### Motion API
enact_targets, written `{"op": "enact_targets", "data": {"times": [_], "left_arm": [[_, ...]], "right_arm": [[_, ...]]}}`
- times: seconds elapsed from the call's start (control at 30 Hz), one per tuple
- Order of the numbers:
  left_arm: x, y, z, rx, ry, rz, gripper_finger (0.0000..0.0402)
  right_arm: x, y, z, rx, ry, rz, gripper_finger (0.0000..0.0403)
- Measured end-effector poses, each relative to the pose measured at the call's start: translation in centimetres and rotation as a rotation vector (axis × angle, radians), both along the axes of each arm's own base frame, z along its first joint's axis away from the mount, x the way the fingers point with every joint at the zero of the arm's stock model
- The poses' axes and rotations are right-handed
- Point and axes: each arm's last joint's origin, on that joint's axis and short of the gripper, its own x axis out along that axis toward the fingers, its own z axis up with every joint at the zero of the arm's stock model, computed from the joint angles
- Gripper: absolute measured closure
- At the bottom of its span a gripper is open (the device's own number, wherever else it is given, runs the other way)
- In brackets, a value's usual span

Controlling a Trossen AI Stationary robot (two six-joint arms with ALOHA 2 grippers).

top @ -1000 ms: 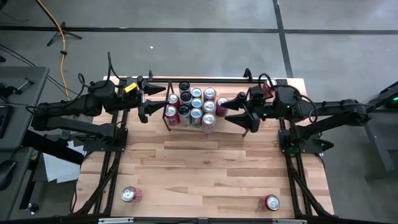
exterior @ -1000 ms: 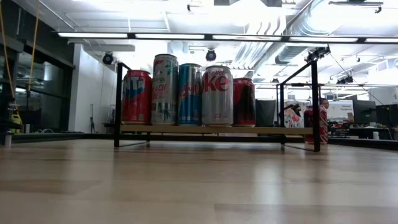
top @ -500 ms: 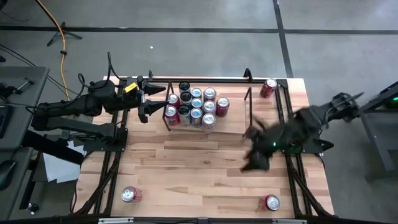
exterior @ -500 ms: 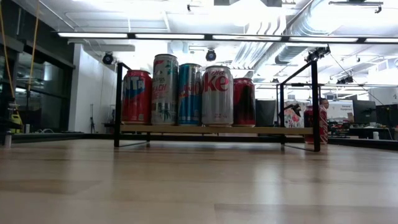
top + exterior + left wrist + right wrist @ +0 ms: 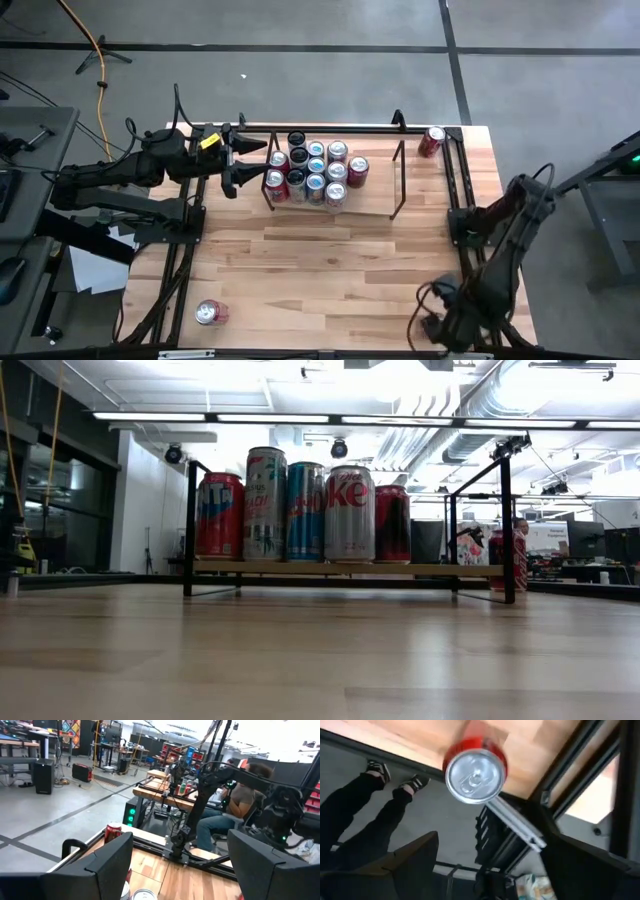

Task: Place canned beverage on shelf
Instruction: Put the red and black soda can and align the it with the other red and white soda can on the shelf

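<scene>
Right claw (image 5: 437, 325) hangs wide open just above an upright red can (image 5: 475, 771) near the table's front edge

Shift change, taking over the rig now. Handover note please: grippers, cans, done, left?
Left gripper: open, empty, waiting at the shelf's left end.
Right gripper: open, above the red can at the table's near right corner, not gripping.
Done: cluster of cans on the shelf.
Left: that red can, near-left can, far-right can beside the shelf.
</scene>
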Motion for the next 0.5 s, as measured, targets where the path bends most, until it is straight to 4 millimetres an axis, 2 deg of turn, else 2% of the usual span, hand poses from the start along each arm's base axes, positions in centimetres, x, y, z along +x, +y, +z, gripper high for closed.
{"op": "enact_targets", "data": {"times": [0.13,0.5], "left_arm": [[0.0,-0.1,0.0,0.001,0.000,-0.021,0.0126],[0.0,-0.1,0.0,-0.008,-0.002,-0.026,0.0126]], "right_arm": [[0.8,1.5,-1.4,-0.014,-0.027,-0.040,0.0036],[1.9,2.3,-4.1,-0.105,0.052,-0.051,0.0036]]}}
